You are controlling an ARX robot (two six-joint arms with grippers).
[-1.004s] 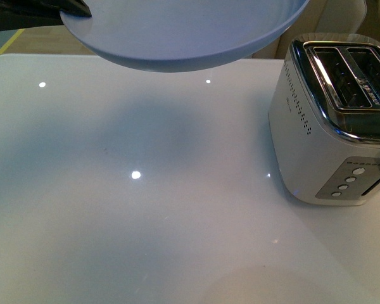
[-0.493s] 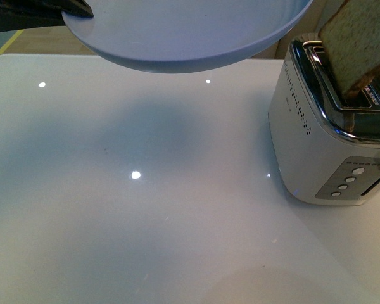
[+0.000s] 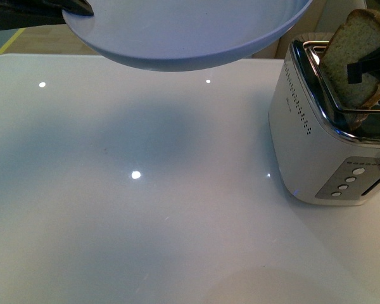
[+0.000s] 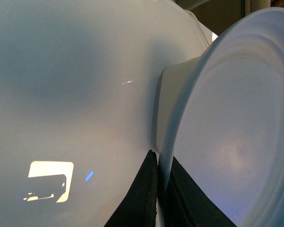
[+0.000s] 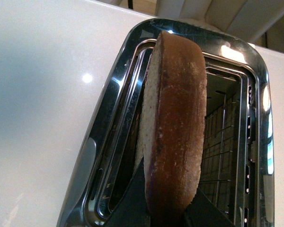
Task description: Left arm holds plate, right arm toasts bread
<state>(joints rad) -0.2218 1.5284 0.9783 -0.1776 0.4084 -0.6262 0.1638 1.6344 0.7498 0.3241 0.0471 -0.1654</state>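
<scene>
The pale blue plate (image 3: 190, 35) hangs in the air over the far side of the table, and my left gripper (image 3: 76, 7) is shut on its rim at the top left. In the left wrist view the black fingers (image 4: 144, 189) pinch the plate's (image 4: 236, 123) edge from both sides, with the gripper (image 4: 162, 163) at the rim. The bread (image 3: 349, 60) stands on edge, slightly tilted, at the toaster's (image 3: 310, 139) top. My right gripper (image 3: 367, 66) is shut on it. From the right wrist, the bread's (image 5: 175, 118) crust faces me over a slot, with the gripper (image 5: 168, 201) clamped on both faces.
The white and chrome toaster (image 5: 109, 94) stands at the right of the glossy white table (image 3: 145, 209), with its buttons (image 3: 348, 180) facing front. It has two open slots with wire racks (image 5: 222, 142). The plate casts a soft shadow on the table.
The bread came into view from the upper right and has sunk lower at the toaster's top, and a dark finger of the right gripper now shows. The plate and left gripper have not moved.
</scene>
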